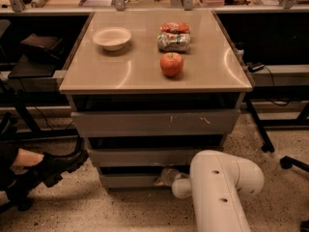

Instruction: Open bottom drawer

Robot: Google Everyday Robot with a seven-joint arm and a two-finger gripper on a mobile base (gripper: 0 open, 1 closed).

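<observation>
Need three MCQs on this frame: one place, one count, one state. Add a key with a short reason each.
1. Where is the end effector?
A. Up at table height
B. Low, at the bottom drawer front
C. Out of view

2. How many grey drawer fronts are stacked under the tabletop?
A. Three
B. Two
C. Five

3. How does the white bowl stand?
A. Overturned
B. On its side
C. Upright, mouth up

Key:
1 B: the end effector sits at the upper edge of the bottom drawer, near the floor.
2 A: a wide, a mid-sized and a narrow front show one below another.
3 C: the white bowl rests on its base with its rim facing up.
</observation>
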